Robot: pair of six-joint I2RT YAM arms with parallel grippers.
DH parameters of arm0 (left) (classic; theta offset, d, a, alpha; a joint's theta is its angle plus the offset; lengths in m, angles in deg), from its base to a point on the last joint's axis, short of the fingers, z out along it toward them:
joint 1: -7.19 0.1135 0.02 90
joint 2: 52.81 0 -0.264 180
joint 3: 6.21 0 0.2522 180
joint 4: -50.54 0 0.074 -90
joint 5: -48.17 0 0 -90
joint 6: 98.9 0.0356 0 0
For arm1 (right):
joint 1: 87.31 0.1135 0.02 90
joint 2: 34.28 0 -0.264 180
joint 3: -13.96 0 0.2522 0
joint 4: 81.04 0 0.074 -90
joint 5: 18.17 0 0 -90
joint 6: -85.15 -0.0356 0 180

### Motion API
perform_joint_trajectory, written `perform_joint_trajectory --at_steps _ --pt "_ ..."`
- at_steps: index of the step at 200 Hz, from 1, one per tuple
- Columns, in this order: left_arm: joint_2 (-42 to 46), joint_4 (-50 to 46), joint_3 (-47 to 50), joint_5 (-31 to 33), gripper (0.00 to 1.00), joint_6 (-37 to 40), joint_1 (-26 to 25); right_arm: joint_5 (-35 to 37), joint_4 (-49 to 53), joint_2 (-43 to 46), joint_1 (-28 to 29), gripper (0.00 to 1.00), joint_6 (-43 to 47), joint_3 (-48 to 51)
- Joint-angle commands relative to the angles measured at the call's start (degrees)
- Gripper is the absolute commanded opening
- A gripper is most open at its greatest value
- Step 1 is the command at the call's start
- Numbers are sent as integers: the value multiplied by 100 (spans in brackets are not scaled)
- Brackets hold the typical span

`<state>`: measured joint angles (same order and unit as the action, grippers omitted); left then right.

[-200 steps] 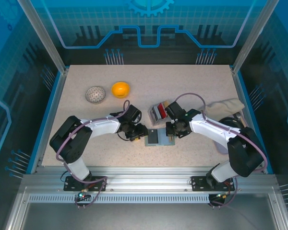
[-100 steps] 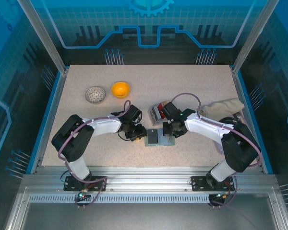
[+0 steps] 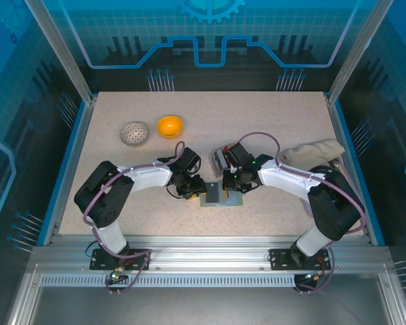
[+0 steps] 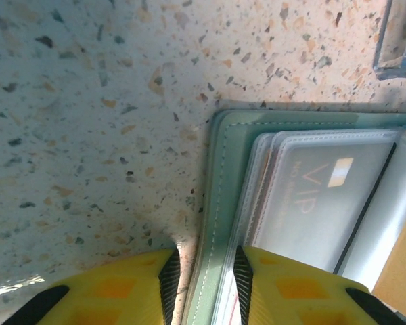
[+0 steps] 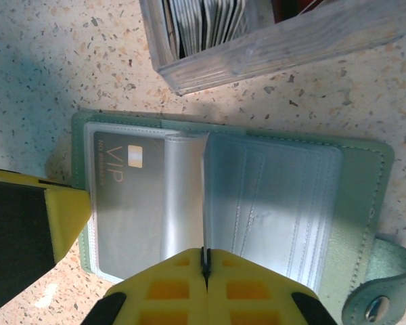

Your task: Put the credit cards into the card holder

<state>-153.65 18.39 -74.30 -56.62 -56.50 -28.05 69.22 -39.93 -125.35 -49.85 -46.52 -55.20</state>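
Card holder [image 5: 277, 196] open on table [image 5: 54, 68], box [image 5: 291, 40] w/ cards [image 5: 203, 17] just behind.

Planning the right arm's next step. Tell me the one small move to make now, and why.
Probably swing the right gripper leftward to lay the clear sleeve it pinches flat over the VIP card. The sleeve stands up at the card holder's middle, the left gripper straddles the holder's left edge, and the right-hand pockets look empty.

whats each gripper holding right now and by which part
The right gripper pinches the card holder by a clear sleeve's edge; the left gripper straddles its cover edge, grip unclear.
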Motion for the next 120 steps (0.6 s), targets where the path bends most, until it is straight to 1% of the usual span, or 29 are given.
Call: perform_joint_trajectory --at_steps 1,56,120 --pt "-413 381 -25 -275 31 95 -184 -351 -124 122 -26 2 -96 83" --pt "-401 402 10 -255 28 77 -185 -343 -55 445 -27 3 -113 33" --pt "-356 425 17 -232 27 66 -188 -812 -427 80 -6 3 -262 -11"
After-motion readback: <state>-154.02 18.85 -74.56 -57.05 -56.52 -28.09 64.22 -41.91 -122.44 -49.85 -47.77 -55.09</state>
